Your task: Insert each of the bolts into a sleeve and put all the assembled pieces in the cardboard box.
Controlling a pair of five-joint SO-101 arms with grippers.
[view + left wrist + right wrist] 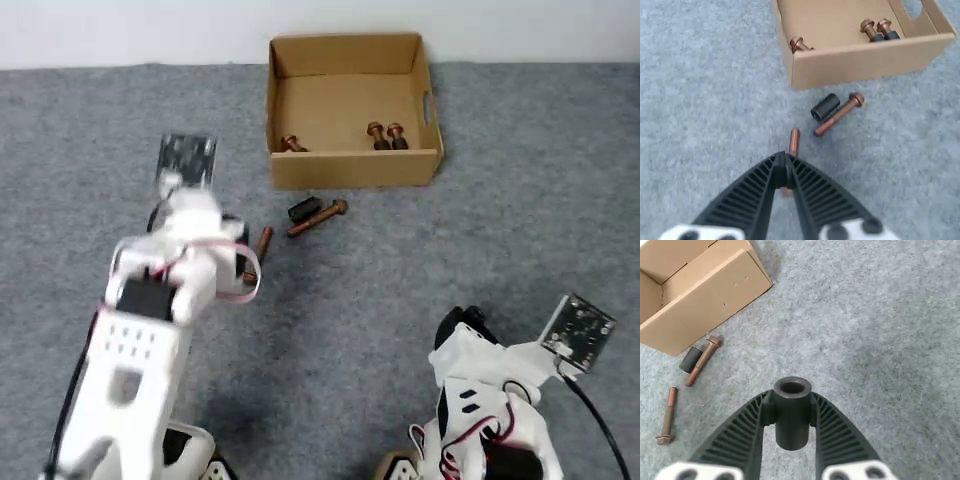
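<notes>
Fingers (pixel 760 192) of the left gripper (pixel 783 160) are seen pressed together, tip against tip, with nothing clamped between them. They are poised above the carpet (pixel 500 200), in front of the box (pixel 355 168) and off its left corner. Directly beneath them is the head end of a lone bolt (pixel 794 139). This bolt is laid flat, its plain end turned toward the box.

Nearer the box, just in front of its front wall, a loose sleeve (pixel 304 210) is laid on its side. A second bolt (pixel 320 218) is laid just beside it, head pointed off to the right. Whether the two touch cannot be told.

Inside the box, three assembled pieces are found. The first piece (pixel 292 145) is set against the front wall near the left corner. The second piece (pixel 376 135) and third piece (pixel 397 135) are set side by side against the same wall, toward the right corner.

Well in front of the box and to its right, the right gripper (pixel 791 397) is positioned above the carpet. Its fingers (pixel 840 437) are closed around a held sleeve (pixel 791 422), which is gripped by its sides with its open bore turned toward the wrist camera.
</notes>
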